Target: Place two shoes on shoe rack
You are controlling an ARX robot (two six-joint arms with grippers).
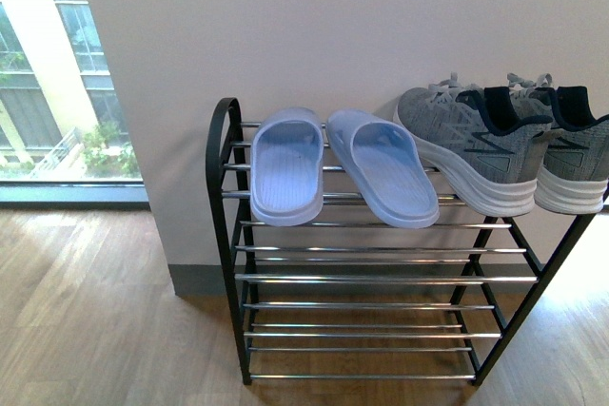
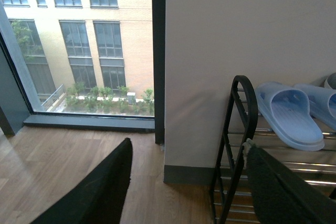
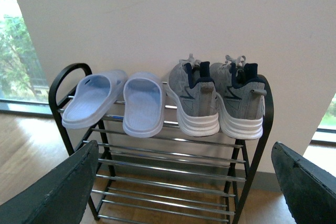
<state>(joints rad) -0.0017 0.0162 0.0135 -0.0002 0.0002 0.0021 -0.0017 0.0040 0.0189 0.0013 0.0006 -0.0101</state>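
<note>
The black shoe rack (image 1: 221, 154) with chrome bars stands against the white wall. On its top tier lie two light-blue slides (image 1: 287, 165) (image 1: 383, 166) side by side, and right of them two grey sneakers (image 1: 471, 145) (image 1: 576, 145) with white soles. The right wrist view shows all of them: slides (image 3: 94, 98) (image 3: 144, 103), sneakers (image 3: 195, 98) (image 3: 241, 100), rack (image 3: 265, 124). My right gripper (image 3: 186, 182) is open and empty, back from the rack. My left gripper (image 2: 189, 182) is open and empty beside the rack's arched left end (image 2: 242, 108), with both slides (image 2: 289, 111) in view.
The lower tiers of the rack (image 1: 371, 306) hold nothing. A floor-to-ceiling window (image 1: 57, 73) is left of the wall, over a wooden floor (image 1: 95, 311). A grey skirting (image 1: 195, 280) runs along the wall's foot.
</note>
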